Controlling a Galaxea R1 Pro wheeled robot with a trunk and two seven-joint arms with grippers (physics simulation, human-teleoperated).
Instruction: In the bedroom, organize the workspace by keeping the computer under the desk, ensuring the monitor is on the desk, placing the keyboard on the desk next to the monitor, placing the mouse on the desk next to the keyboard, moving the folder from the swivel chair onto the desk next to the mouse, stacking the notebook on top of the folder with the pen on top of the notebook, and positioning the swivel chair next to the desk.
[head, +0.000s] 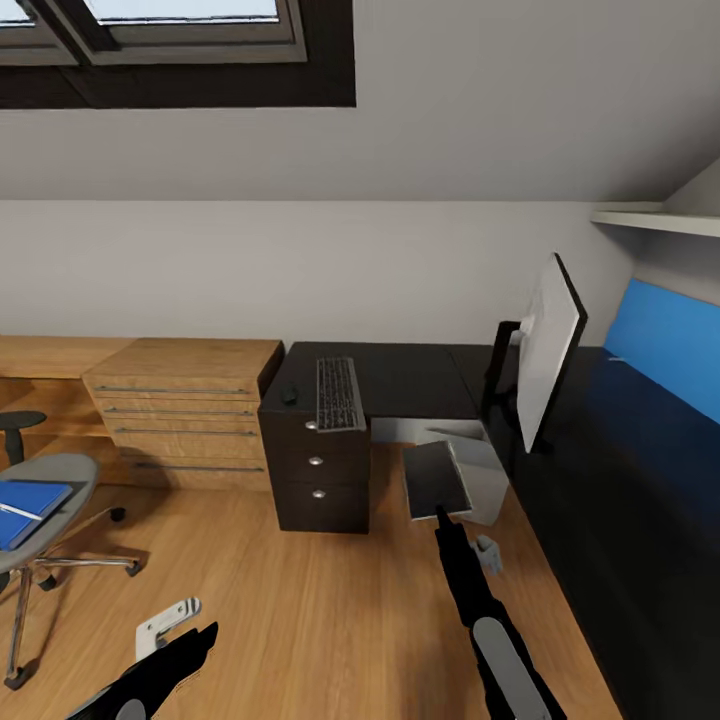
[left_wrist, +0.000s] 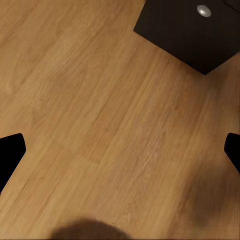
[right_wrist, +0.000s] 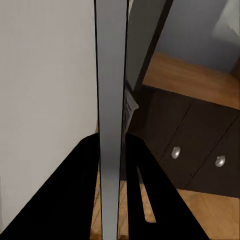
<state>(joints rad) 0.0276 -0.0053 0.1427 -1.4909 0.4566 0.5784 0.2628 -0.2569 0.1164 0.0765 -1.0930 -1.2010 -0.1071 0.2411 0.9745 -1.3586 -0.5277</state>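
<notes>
Waiting on the swivel chair (head: 72, 474) at the left, the folder (head: 30, 508) hasn't reached the bench (head: 420, 375), so the left gripper (head: 175, 640) hangs low, fingers (left_wrist: 10, 150) spread, free to fetch it. Past the keyboard (head: 338, 393), the right gripper (head: 440, 512) has its fingers clamped on the notebook (head: 435, 478) near the monitor (head: 548, 350), probably kept aloft until the folder is laid

The grey-seated swivel chair (head: 45, 490) runs off the head view's left edge, and the bright blue folder (head: 28, 508) on it is cut there too. A thin pale streak (head: 20, 512) across the folder, possibly the pen, is too small to tell. The light grey tower computer (head: 480, 480) sits partly hidden behind a dark flat panel (head: 436, 478).
</notes>
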